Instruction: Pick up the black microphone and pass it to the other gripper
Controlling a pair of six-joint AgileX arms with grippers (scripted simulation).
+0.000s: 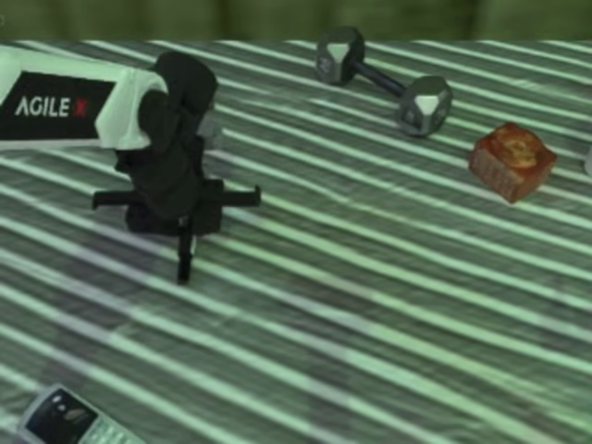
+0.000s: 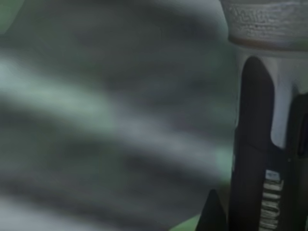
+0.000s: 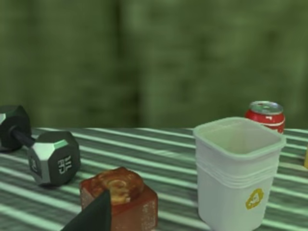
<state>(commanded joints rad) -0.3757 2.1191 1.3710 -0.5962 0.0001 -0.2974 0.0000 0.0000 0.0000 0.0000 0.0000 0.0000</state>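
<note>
The black microphone (image 1: 185, 261) lies at the left of the table, and only its thin handle shows below my left gripper (image 1: 185, 227). That gripper hangs straight over it, shut on the microphone. In the left wrist view the black handle (image 2: 257, 159) fills the side of the picture, with the silver-grey mesh head (image 2: 269, 21) at its end. One dark fingertip (image 2: 211, 216) rests against the handle. My right arm is outside the top view. Its wrist view shows a single dark finger (image 3: 96, 214) at the edge, with nothing held.
A grey hex-ended dumbbell (image 1: 384, 81) lies at the back middle. A brown block (image 1: 511, 159) sits at the right. A phone (image 1: 69, 421) rests at the front left corner. The right wrist view also shows a white cup (image 3: 238, 173) and a red can (image 3: 264, 114).
</note>
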